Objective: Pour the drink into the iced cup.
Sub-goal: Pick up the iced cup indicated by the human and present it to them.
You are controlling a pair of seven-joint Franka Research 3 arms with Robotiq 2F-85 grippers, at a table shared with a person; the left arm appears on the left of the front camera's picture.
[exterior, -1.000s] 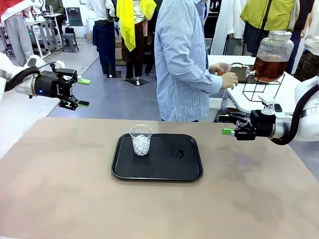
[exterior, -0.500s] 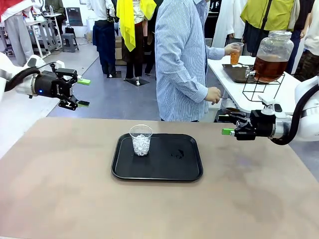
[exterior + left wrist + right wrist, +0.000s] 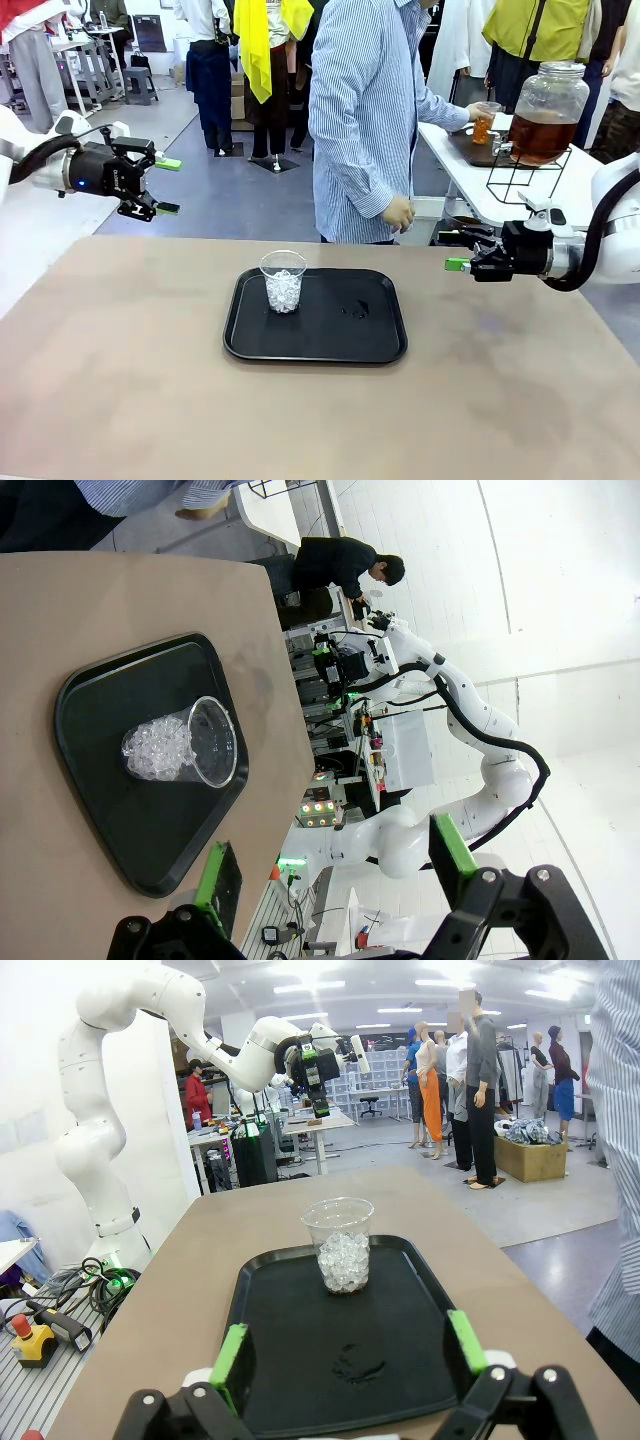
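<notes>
Drink (image 3: 482, 130) in person's hand (image 3: 472, 111), off desk (image 3: 120, 380). Iced cup (image 3: 283, 281) at far-left corner of tray (image 3: 330, 346). Left tool (image 3: 167, 186), right tool (image 3: 455, 251) wide open, empty, near far desk corners.

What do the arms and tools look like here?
White, rounded links on the left arm and right arm. The left tool and right tool have black two-finger bodies with green pads at the tips. A black hose runs along each wrist; a blue light glows behind the left tool.
</notes>
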